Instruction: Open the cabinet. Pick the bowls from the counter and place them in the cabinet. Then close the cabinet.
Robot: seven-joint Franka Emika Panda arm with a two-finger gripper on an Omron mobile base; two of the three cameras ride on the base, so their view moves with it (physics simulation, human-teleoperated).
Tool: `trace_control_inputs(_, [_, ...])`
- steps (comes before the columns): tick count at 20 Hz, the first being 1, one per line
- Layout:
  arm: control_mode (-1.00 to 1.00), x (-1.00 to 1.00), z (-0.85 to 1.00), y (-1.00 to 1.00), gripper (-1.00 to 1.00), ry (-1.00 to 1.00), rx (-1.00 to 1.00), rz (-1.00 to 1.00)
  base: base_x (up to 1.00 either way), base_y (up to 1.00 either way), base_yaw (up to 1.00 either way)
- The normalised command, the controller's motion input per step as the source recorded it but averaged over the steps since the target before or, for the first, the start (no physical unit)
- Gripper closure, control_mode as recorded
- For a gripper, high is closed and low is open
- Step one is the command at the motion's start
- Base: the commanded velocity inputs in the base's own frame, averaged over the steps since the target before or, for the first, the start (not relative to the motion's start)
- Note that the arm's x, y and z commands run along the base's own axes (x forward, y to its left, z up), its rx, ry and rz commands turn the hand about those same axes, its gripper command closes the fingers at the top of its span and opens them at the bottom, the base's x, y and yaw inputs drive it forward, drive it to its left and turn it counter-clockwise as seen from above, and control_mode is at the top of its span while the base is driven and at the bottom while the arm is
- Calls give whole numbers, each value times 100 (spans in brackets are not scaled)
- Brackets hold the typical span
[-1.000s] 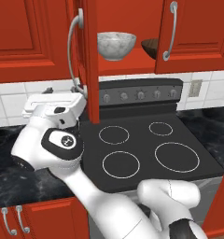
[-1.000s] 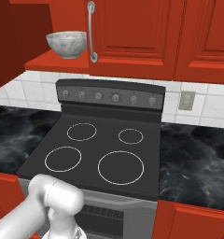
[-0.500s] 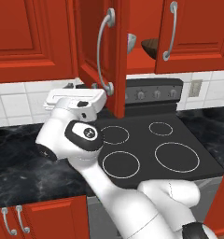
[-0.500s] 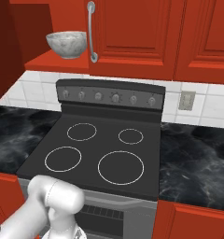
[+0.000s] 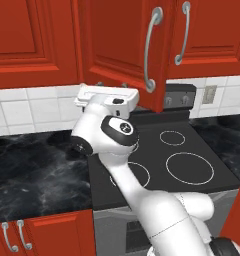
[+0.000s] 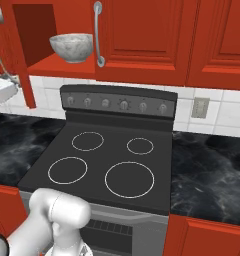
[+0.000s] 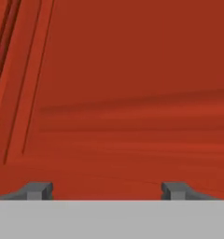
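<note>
A: Where does the cabinet (image 6: 67,45) stand?

B: Above the stove (image 6: 107,160), its left door (image 5: 122,45) swung partway over the range, and the right door (image 6: 142,40) is flat shut. The marbled grey-white bowl (image 6: 71,47) sits upright on the red inside shelf (image 6: 52,64), just beside the right door's long handle (image 6: 98,35).

A: And the gripper (image 7: 107,190)?

B: Its fingertips (image 7: 38,190) stand wide apart with bare red panel between them — nothing held. The hand sits close under the left door's lower edge; whether it touches the door I can't tell.

A: How will the door handle?

B: Stiff and hinged, I'd say — it should swing on a light push. The curved silver handle (image 5: 151,47) is the sure hold; the glossy panel would likely let the fingers slide.

A: The bowl?

B: It looks like stone: likely heavy, hard and smooth, so best pinched over the rim.

A: The bench (image 5: 37,175)?

B: Glossy black marble on both sides of the matte stovetop, white tile (image 5: 27,107) behind. The half-open door crowds the space over the burners.
</note>
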Motion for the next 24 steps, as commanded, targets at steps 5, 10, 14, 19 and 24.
trace_control_inputs(5, [-100, 54, 0, -86, -100, 0, 10, 1, 0, 0, 0])
trace_control_inputs(10, [-100, 66, 0, -83, -100, 0, 9, 3, 0, 0, 0])
trace_control_inputs(14, [-100, 81, 0, -73, -100, 0, 8, 6, 0, 0, 0])
trace_control_inputs(19, [-100, 97, -1, -55, -100, 0, 6, 13, 0, 0, 0])
trace_control_inputs(24, [-100, 100, -6, -50, -100, 0, 4, 23, 0, 0, 0])
